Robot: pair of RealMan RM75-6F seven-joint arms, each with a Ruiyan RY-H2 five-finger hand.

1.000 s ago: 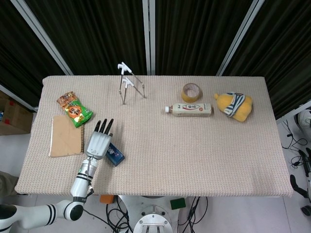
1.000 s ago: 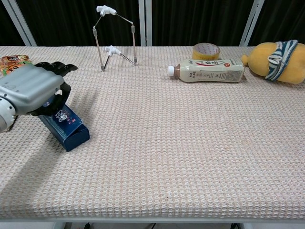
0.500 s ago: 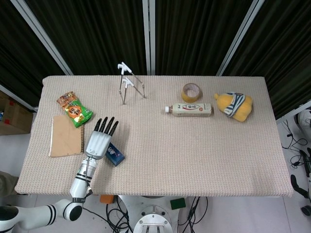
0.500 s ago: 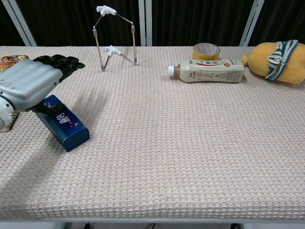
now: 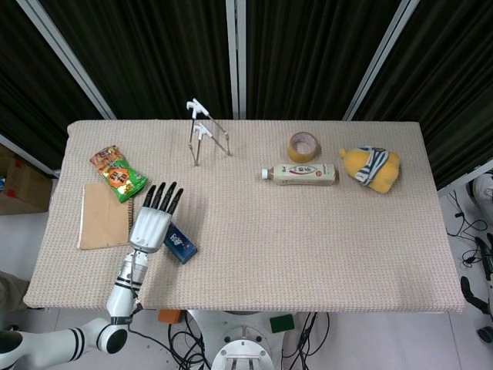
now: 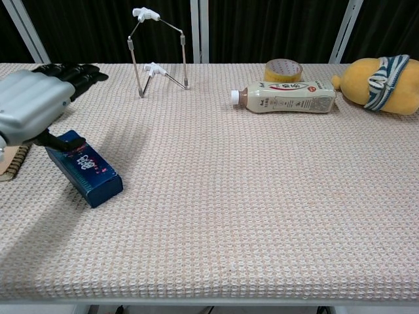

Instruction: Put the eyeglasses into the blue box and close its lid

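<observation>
Blue box [image 6: 84, 169] lies lid-down beneath the left hand [image 6: 34, 104], fingers spread and holding nothing; a careless sweep might knock it further from the eyeglasses [image 6: 159, 48].

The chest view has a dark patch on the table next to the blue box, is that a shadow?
Yes: in the chest view the grey robot left hand casts a soft shadow on the beige woven table around the small dark-blue box. In the head view the light is even, everything looks sharp, and shadows are faint.
</observation>
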